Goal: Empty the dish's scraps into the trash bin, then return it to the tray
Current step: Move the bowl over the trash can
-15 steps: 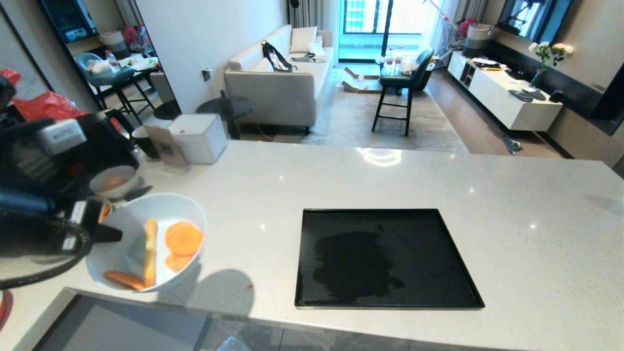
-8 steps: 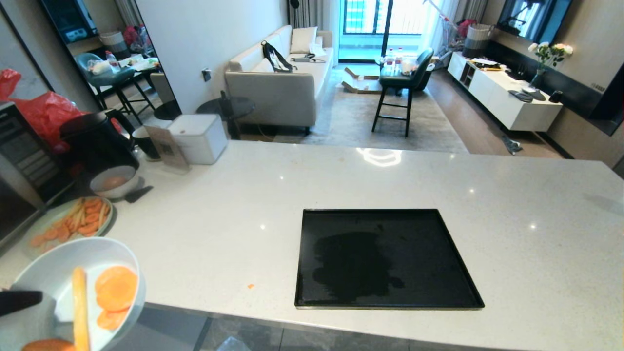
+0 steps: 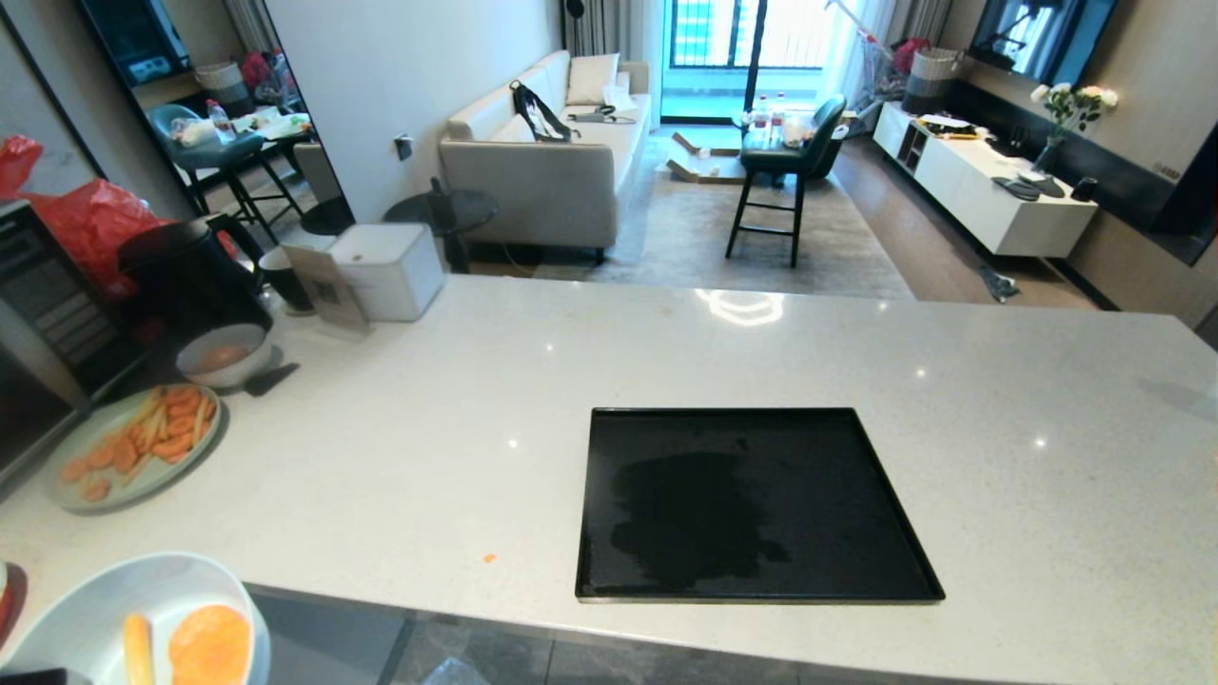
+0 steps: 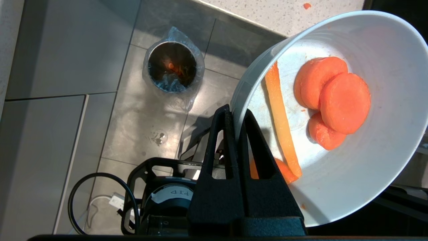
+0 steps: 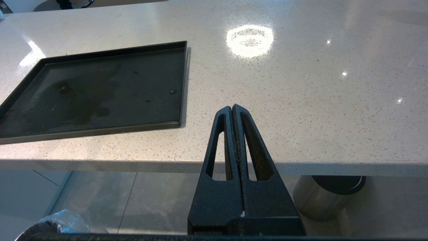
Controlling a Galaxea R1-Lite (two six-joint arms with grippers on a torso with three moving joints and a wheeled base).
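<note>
My left gripper (image 4: 235, 112) is shut on the rim of the white dish (image 4: 384, 60), one finger inside and one outside. The dish (image 3: 86, 618) hangs off the counter's near left corner, over the floor. In it lie the scraps: orange carrot slices (image 4: 334, 100) and a pale stick (image 4: 281, 117). On the grey tiles below stands the trash bin (image 4: 172, 65), a steel cylinder with a clear liner and orange bits inside. The black tray (image 3: 752, 504) lies bare on the counter. My right gripper (image 5: 232, 107) is shut and parked above the counter's front edge.
A pale green plate (image 3: 143, 480) with orange and yellow pieces, a greyish bowl (image 3: 224, 357), a black kettle (image 3: 190, 276) and a white box (image 3: 390, 266) stand at the counter's left. A brushed steel bin (image 5: 327, 197) stands under the counter. An orange crumb (image 3: 488, 558) lies near the front edge.
My left arm has carried the dish from above the counter's left side toward me and off the front edge, down to the picture's bottom left corner. The green plate is uncovered now.
</note>
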